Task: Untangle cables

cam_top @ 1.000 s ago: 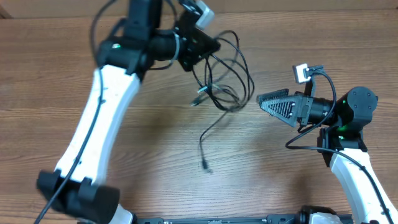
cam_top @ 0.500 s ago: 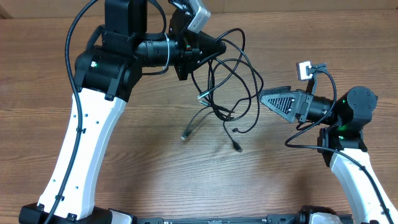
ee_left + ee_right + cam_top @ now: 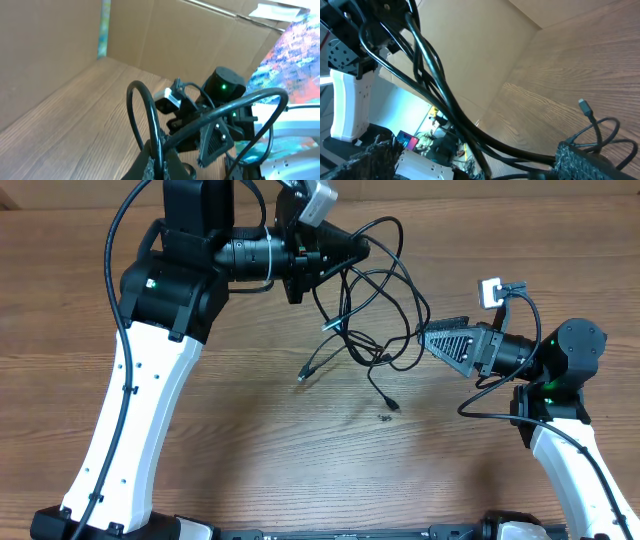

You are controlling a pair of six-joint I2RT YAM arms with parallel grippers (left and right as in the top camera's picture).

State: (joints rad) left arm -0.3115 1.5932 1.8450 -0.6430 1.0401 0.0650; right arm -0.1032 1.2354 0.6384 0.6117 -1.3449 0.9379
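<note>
the job is not done. the cables (image 3: 352,332) are one knotted bunch of loops, hanging in the upper middle of the overhead view, with two plug ends dangling down toward the table (image 3: 250,450). no cord lies on its own yet, so all the pulling apart is left to do. the left gripper (image 3: 360,250) reaches in from the upper left, lifted off the table, and pinches the top of the bunch tight. the right gripper (image 3: 425,336) points in from the right side, its jaws spread wide, with some loops passing between them but not squeezed.
</note>
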